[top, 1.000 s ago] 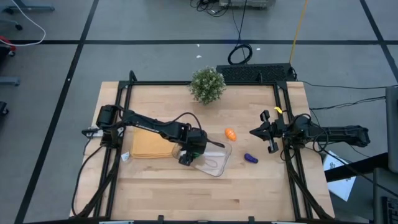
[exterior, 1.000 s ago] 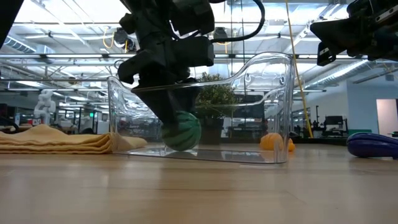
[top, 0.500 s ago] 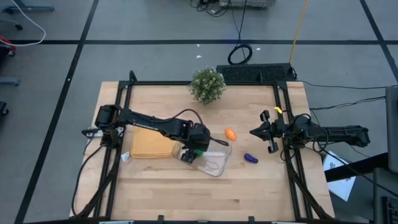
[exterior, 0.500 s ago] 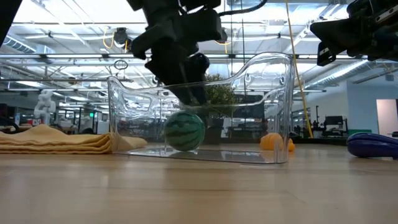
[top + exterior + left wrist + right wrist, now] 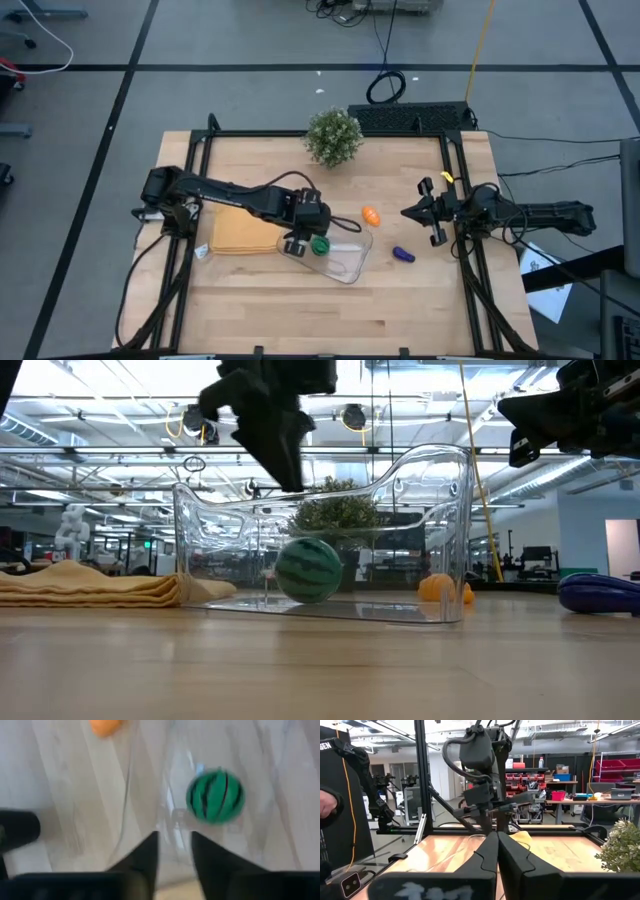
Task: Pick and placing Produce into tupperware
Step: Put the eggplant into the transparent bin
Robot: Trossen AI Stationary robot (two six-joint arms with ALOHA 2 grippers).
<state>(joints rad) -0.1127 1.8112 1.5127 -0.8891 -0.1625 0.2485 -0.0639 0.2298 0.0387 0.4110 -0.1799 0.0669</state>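
1. One of three pieces is done: the green ball (image 5: 308,569) sits on the floor of the tub (image 5: 440,510), free of any grip.
2. The left gripper (image 5: 297,236) hangs above the tub's left end, clear of the ball. In the left wrist view its fingers (image 5: 142,860) stand a narrow gap apart with nothing between them; the ball shows just beyond the tips.
3. Two pieces are left. The orange piece (image 5: 371,215) lies on the table just outside the tub's far right corner; I cannot tell whether it touches the wall. The purple piece (image 5: 403,255) lies on the table to the tub's right, apart from it and nearer the right arm.
4. The right gripper (image 5: 421,213) waits at the table's right side, above the wood, fingers pressed together and empty.
5. The tub holds only the green ball. It stands on the bare table with its left end beside the yellow cloth (image 5: 241,232).
6. My judgement: about a third of the job is finished, and the orange piece looks the easier next pick for the left arm, being the nearer of the two.
7. The plant (image 5: 333,136) stands at the far edge, well away from the work.
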